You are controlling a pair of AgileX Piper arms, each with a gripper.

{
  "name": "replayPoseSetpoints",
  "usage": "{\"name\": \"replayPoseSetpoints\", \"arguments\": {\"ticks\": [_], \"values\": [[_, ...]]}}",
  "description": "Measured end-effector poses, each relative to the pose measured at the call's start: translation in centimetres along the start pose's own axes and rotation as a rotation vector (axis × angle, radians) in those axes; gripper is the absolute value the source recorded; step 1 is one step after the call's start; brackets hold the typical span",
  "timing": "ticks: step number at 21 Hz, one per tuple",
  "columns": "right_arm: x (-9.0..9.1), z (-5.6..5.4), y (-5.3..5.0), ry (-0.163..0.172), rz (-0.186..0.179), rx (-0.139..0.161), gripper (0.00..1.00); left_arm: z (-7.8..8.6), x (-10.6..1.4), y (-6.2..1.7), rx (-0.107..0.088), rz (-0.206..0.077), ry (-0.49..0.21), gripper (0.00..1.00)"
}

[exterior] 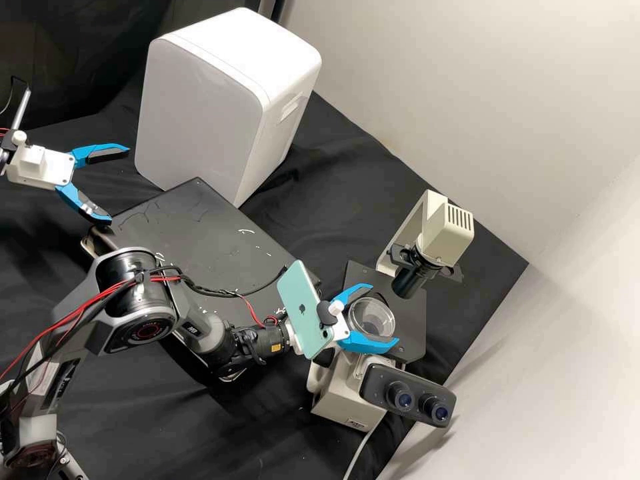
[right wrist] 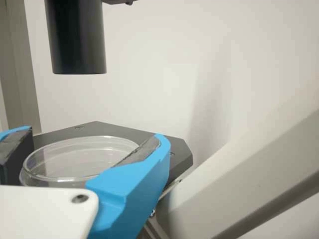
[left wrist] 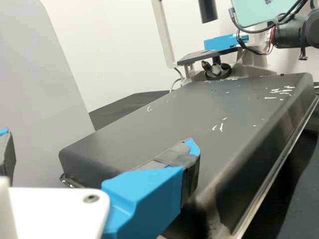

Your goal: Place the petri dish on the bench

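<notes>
Pinching the dish (exterior: 372, 320) on the microscope stage (exterior: 413, 320) with the right gripper (exterior: 381, 317), holding the left gripper (exterior: 113, 181) spread wide, well apart from that stage.

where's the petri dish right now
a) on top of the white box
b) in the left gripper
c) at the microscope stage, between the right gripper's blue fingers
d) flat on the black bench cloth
c: the petri dish is at the microscope stage, under the lens, and the right gripper has one blue finger on each side of it.
</notes>
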Motion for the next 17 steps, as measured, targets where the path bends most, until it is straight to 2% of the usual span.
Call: {"name": "replayPoseSetpoints", "arguments": {"ticks": [6, 10, 16, 17], "values": [[0.0, 0.0, 0.0, 0.0, 0.0, 0.0, 0.0, 0.0, 0.0, 0.0, 0.0, 0.0, 0.0, 1.0], [-0.1, 0.0, 0.0, 0.008, 0.003, 0.024, 0.0, 0.0, 0.0, 0.0, 0.0, 0.0, 0.0, 1.0], [-1.5, -0.3, -0.1, 0.036, -0.027, 0.03, 0.0, 0.0, 0.0, 0.0, 0.0, 0.0, 0.0, 1.0], [-1.8, -0.4, -0.1, 0.038, -0.03, 0.041, 0.0, 0.0, 0.0, 0.0, 0.0, 0.0, 0.0, 1.0]]}}
